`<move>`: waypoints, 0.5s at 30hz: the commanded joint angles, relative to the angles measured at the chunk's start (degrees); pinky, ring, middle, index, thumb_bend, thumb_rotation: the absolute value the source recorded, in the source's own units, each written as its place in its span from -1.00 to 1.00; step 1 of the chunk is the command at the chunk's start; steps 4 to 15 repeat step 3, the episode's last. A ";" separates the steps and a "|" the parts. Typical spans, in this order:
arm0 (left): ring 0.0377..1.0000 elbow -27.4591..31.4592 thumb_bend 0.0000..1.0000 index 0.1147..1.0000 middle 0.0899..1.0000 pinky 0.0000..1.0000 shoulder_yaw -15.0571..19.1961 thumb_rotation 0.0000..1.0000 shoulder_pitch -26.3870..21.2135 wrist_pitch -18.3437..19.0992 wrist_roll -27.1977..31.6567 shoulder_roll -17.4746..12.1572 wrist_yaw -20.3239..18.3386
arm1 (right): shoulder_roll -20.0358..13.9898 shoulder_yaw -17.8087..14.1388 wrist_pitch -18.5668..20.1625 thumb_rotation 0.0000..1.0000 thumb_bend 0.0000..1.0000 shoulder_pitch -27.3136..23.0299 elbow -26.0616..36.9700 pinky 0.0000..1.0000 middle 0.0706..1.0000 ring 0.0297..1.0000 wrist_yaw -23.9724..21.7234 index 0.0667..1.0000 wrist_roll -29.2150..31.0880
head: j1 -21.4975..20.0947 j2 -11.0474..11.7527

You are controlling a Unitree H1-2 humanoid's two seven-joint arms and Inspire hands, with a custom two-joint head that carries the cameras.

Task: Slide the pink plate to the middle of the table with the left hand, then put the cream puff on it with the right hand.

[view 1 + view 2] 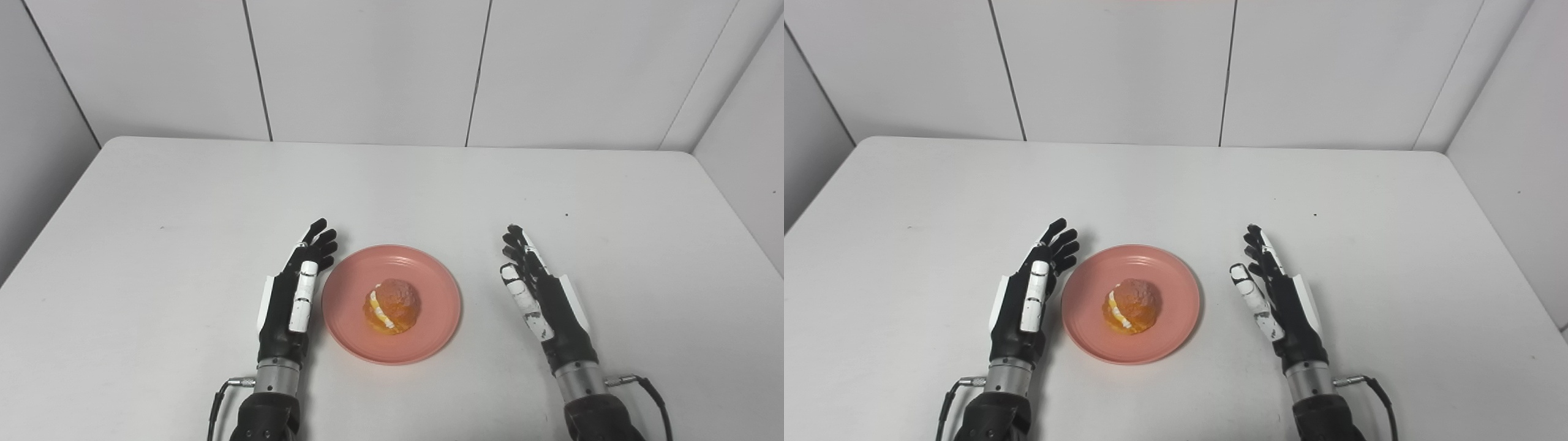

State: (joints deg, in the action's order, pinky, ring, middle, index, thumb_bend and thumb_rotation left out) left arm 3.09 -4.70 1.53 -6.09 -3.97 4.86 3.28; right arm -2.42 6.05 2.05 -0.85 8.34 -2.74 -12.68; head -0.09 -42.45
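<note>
Pink plate [429,275] sits mid-surface [184,202], near edge; cream puff [392,305] rests on its centre. Left robot hand [294,294] just beside plate, right robot hand [539,294] apart; both empty, fingers spread.

The cream puff [392,306] sits on the plate [429,275] near the tabletop's [184,202] front middle. The left hand [294,300] lies just beside the plate's left edge; the right hand [542,300] lies apart on its right.

No text, label, brand, number or sign can be read anywhere in either view.
</note>
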 commanded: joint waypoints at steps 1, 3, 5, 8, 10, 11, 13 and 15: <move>0.70 -1.80 0.29 0.68 0.71 0.71 0.12 1.00 1.95 -1.93 -0.01 -0.43 -0.21 | 0.06 -0.03 -2.13 1.00 0.10 -0.83 0.73 0.79 0.85 0.82 0.32 0.88 0.74 | 0.14 -0.09; 0.71 -1.64 0.29 0.69 0.71 0.72 0.12 1.00 1.97 -1.61 -0.06 -0.39 -0.19 | 0.12 0.08 -1.87 1.00 0.07 -0.91 0.53 0.79 0.85 0.83 0.16 0.88 1.08 | 0.19 -0.16; 0.71 -1.64 0.29 0.69 0.71 0.72 0.12 1.00 1.97 -1.61 -0.06 -0.39 -0.19 | 0.12 0.08 -1.87 1.00 0.07 -0.91 0.53 0.79 0.85 0.83 0.16 0.88 1.08 | 0.19 -0.16; 0.71 -1.64 0.29 0.69 0.71 0.72 0.12 1.00 1.97 -1.61 -0.06 -0.39 -0.19 | 0.12 0.08 -1.87 1.00 0.07 -0.91 0.53 0.79 0.85 0.83 0.16 0.88 1.08 | 0.19 -0.16; 0.71 -1.64 0.29 0.69 0.71 0.72 0.12 1.00 1.97 -1.61 -0.06 -0.39 -0.19 | 0.12 0.08 -1.87 1.00 0.07 -0.91 0.53 0.79 0.85 0.83 0.16 0.88 1.08 | 0.19 -0.16; 0.71 -1.64 0.29 0.69 0.71 0.72 0.12 1.00 1.97 -1.61 -0.06 -0.39 -0.19 | 0.12 0.08 -1.87 1.00 0.07 -0.91 0.53 0.79 0.85 0.83 0.16 0.88 1.08 | 0.19 -0.16; 0.71 -1.64 0.29 0.69 0.71 0.72 0.12 1.00 1.97 -1.61 -0.06 -0.39 -0.19 | 0.12 0.08 -1.87 1.00 0.07 -0.91 0.53 0.79 0.85 0.83 0.16 0.88 1.08 | 0.19 -0.16; 0.71 -1.64 0.29 0.69 0.71 0.72 0.12 1.00 1.97 -1.61 -0.06 -0.39 -0.19 | 0.12 0.08 -1.87 1.00 0.07 -0.91 0.53 0.79 0.85 0.83 0.16 0.88 1.08 | 0.19 -0.16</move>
